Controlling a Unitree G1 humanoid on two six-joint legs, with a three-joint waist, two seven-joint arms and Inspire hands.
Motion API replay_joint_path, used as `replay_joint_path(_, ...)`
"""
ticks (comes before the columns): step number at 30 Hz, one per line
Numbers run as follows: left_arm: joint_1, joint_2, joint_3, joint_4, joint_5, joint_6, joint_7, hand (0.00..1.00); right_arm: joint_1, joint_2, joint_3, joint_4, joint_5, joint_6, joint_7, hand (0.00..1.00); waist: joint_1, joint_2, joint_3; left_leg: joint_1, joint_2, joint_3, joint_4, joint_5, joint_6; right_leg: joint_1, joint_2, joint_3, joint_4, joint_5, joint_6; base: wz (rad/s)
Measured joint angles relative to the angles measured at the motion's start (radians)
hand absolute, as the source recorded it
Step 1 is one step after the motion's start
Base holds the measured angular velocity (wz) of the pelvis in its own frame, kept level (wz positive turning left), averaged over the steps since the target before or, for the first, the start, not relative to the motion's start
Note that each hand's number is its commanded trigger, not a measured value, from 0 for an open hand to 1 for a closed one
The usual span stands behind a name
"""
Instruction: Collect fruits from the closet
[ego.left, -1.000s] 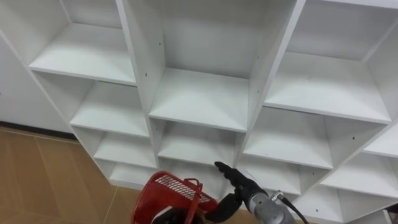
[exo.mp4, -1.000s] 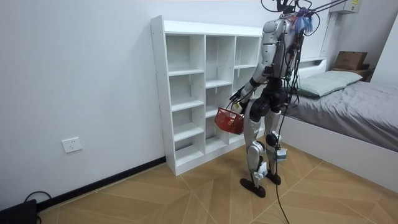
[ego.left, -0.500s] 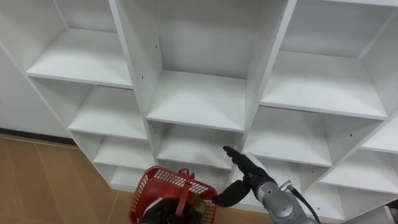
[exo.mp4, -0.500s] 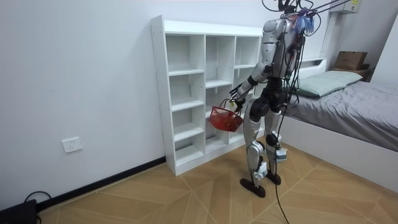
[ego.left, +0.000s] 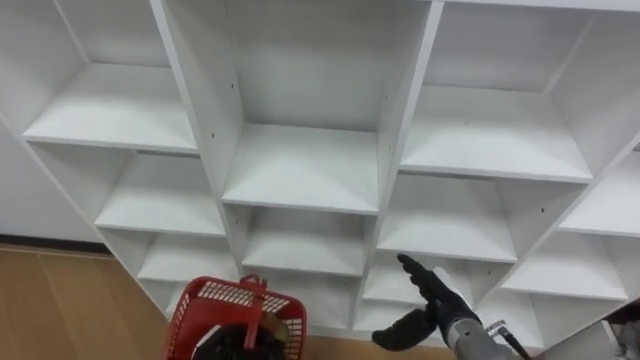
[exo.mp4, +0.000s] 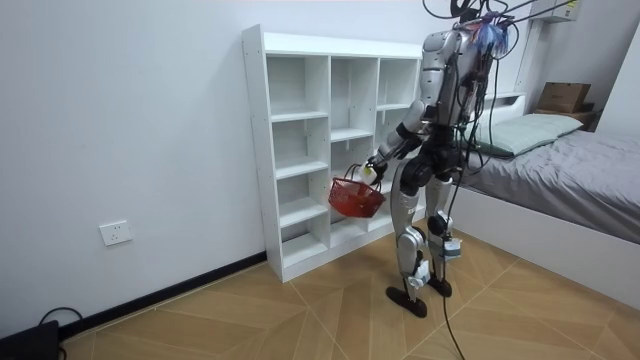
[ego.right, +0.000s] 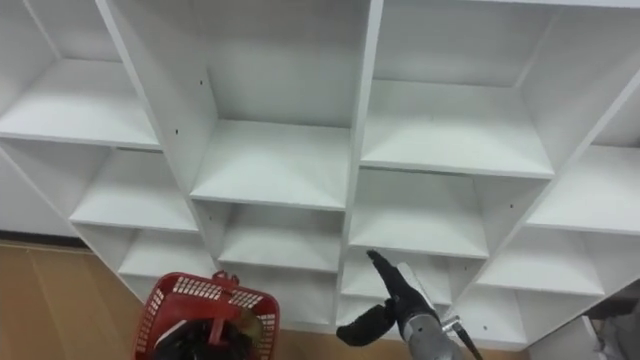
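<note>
A red mesh basket (ego.left: 205, 308) hangs low in front of the white closet (ego.left: 300, 165), at the lower left of the eye views. In the room view my left hand (exo.mp4: 369, 172) is curled round its handle and holds the basket (exo.mp4: 355, 198) out toward the closet's middle shelves. My right hand (ego.left: 432, 298) reaches in from the lower right, open with straight fingers and holding nothing, before a lower shelf. No fruit lies on the shelves I see. What is inside the basket is partly hidden.
I stand close before the closet (exo.mp4: 300, 150), facing it. A bed (exo.mp4: 570, 180) stands behind me at the room view's right. Wooden floor (ego.left: 60, 300) runs along the closet's foot. A wall socket (exo.mp4: 116, 233) sits low on the wall.
My left arm has swung the basket sideways along the closet. The right hand has moved toward the right. The eye view has shifted across the shelves.
</note>
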Motion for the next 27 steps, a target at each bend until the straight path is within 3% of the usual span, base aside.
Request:
replay_joint_path(6,0.015,-0.005,0.073,0.016,-0.017,-0.016,0.036,1.0,0.018,-0.007,-0.082,0.064,0.029,-0.025,-0.029,0.0,-0.004,0.007,-0.0038,0.012,0.001,0.006,-0.006,0.0,0.0,0.009,0.001,0.004,-0.002,0.0,0.0,-0.01)
replay_joint_path(8,0.015,0.002,0.075,0.063,-0.047,-0.028,0.045,1.0,0.02,-0.007,-0.082,0.12,0.053,-0.031,-0.047,0.0,-0.007,0.013,-0.0106,0.025,0.0,0.009,-0.016,0.0,0.0,0.021,0.002,0.009,-0.014,0.0,0.0,-0.05)
replay_joint_path(18,0.035,0.024,0.124,0.189,-0.049,-0.041,0.079,1.0,0.029,-0.034,-0.164,0.305,0.279,-0.058,-0.108,0.0,-0.021,0.019,-0.0074,0.051,0.001,0.029,-0.041,0.0,0.0,0.026,0.003,0.023,-0.016,-0.001,0.003,-0.06)
replay_joint_path(22,0.056,0.015,0.202,0.209,-0.048,-0.047,0.088,1.0,0.074,-0.032,-0.247,0.311,0.422,-0.063,-0.105,0.0,-0.027,0.028,-0.0051,0.066,0.001,0.041,-0.051,-0.003,0.0,0.031,0.004,0.039,-0.017,-0.002,0.004,-0.07)
replay_joint_path(27,0.08,0.014,0.235,0.247,-0.047,-0.058,0.099,1.0,0.098,-0.029,-0.268,0.414,0.531,-0.065,-0.093,0.0,-0.033,0.031,-0.0035,0.072,0.001,0.053,-0.049,-0.01,0.003,0.035,0.003,0.051,-0.017,-0.005,0.009,-0.07)
